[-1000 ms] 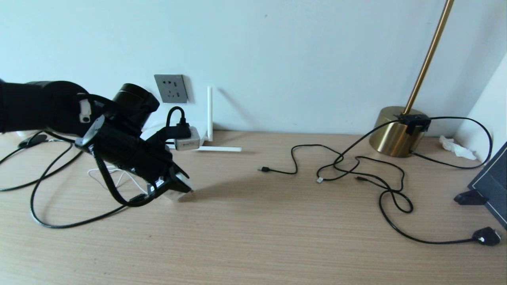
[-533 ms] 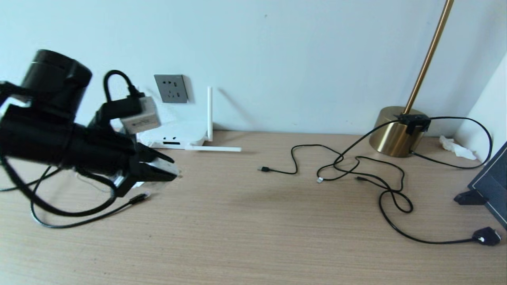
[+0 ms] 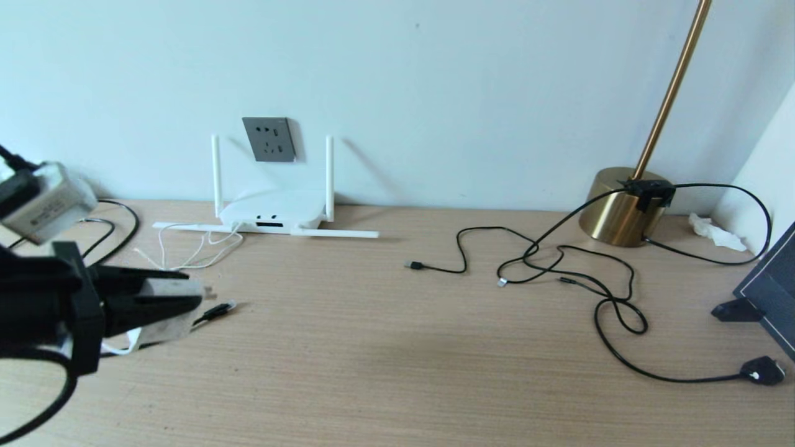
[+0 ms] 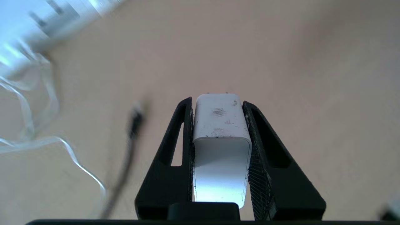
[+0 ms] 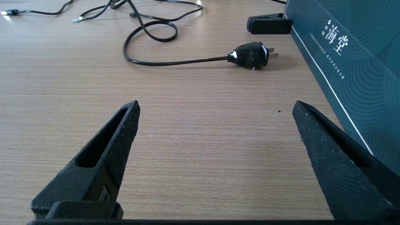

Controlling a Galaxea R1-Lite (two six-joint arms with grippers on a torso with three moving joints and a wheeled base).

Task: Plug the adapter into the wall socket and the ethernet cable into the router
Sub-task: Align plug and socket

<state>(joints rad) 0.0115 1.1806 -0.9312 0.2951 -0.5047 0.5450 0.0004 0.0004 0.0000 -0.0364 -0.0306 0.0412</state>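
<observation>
The left gripper (image 3: 186, 298) hangs above the worktop (image 3: 397, 385) at the far left of the head view, its jaws pinching the adapter (image 4: 218, 125) by its two flat sides; in the left wrist view the white cube sits squarely between the black fingers (image 4: 175, 150), its two prongs just showing at the front edge and pointing away from the wrist. Below it a black cable and a white cord lie on the wood.

The wall socket (image 3: 269, 139) is mounted on the wall, well apart from the held adapter and just above the router (image 3: 273, 214), which stands against the wall with two antennas upright and two lying flat along the worktop's back edge. A thin white cord (image 3: 186, 251) loops loosely on the wood in front of the router's left side. The ethernet cable's plug (image 3: 217, 309) lies on the worktop near the gripper's tips, on the side away from the wall; its black cable runs off under the arm.

Between the router and the brass lamp base (image 3: 618, 208) the back of the worktop is open, and the near half is free across most of its width. To the right a tangle of thin black cords (image 3: 559, 267) spreads out, ending in a black mains plug (image 5: 251, 55) near a dark teal box (image 5: 350, 62).

The right gripper (image 5: 215, 115) hovers low over bare wood just beside that box, jaws spread wide with nothing between them.
</observation>
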